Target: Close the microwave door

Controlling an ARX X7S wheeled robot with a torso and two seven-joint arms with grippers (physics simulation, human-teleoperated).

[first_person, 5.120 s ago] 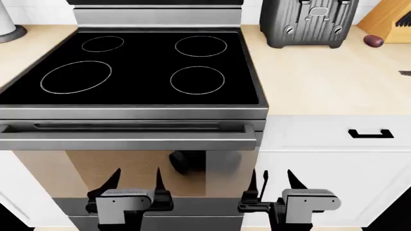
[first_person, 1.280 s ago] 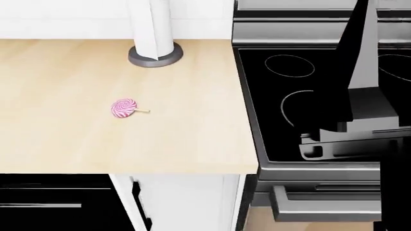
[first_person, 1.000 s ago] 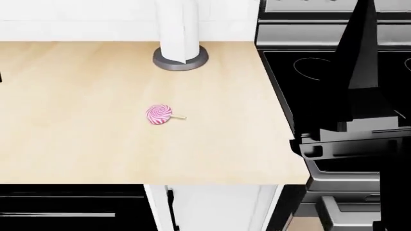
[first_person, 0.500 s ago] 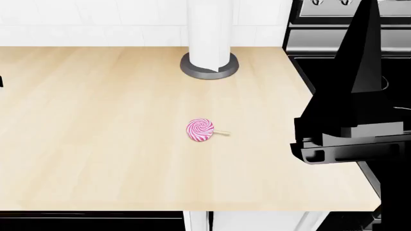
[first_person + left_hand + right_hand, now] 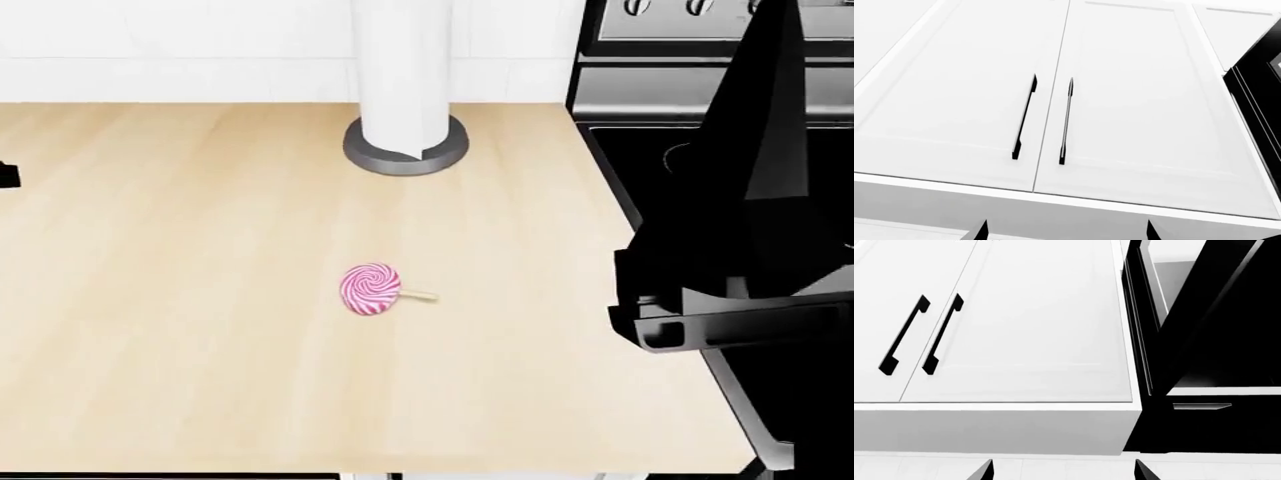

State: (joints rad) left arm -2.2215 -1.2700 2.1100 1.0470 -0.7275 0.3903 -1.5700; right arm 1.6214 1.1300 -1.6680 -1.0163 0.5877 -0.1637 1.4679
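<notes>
Pink swirl lollipop point(image 5: 372, 289) on a wooden countertop point(image 5: 174, 300); both wrist cameras face white upper cabinets point(image 5: 1121, 100), each gripper's fingertips spread apart, microwave door point(image 5: 1201, 310) ajar

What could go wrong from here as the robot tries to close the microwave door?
1. In the right wrist view the right gripper points mostly at the white cabinet, with the open microwave off to one side; a straight push might hit the cabinet instead.
2. The head view shows no microwave, only the counter, the things on it and part of the stove, and a dark arm blocks part of it, so guidance likely rests on the wrist views.
</notes>
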